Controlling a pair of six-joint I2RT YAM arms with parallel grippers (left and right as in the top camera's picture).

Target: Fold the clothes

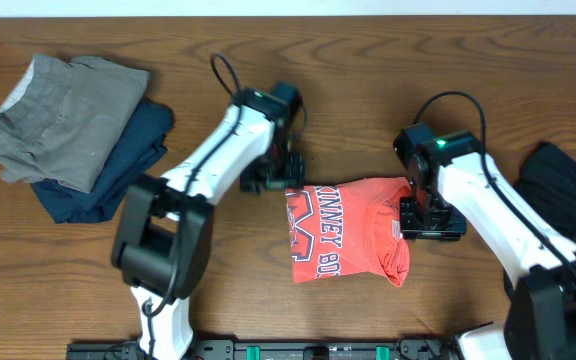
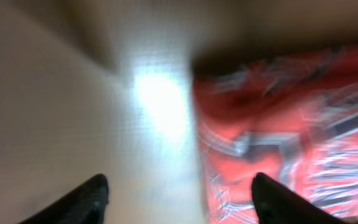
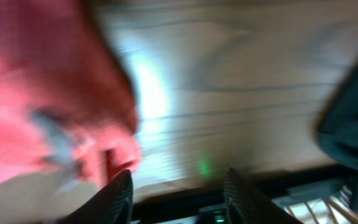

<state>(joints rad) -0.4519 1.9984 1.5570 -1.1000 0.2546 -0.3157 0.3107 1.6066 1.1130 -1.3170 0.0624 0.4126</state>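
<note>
Here's the coral-red T-shirt [image 1: 348,232], folded into a compact block on the wooden surface [image 1: 263,295], printed side up, its white-and-navy lettering running sideways across the left half. At the shirt's upper-left corner sits the left claw [image 1: 276,178], just beside the cloth; its wrist view is badly blurred, but the two dark fingers [image 2: 86,202] stand wide apart with only bare surface and the shirt's edge [image 2: 291,124] showing between them, so this claw is spread and holding nothing. Over at the shirt's right edge, the right claw [image 1: 430,218] sits close against the fabric. Its own view is blurred too, the red cloth [image 3: 42,93] filling the left side right up to one finger [image 3: 114,199]; the gap to the other finger shows bare wood, so it is parted and empty-handed. Further right of the shirt, well apart, a black garment [image 1: 568,190] lies bunched at the surface's edge. Far left of the shirt, a grey garment [image 1: 63,120] rests on top of a navy garment [image 1: 133,165].
</note>
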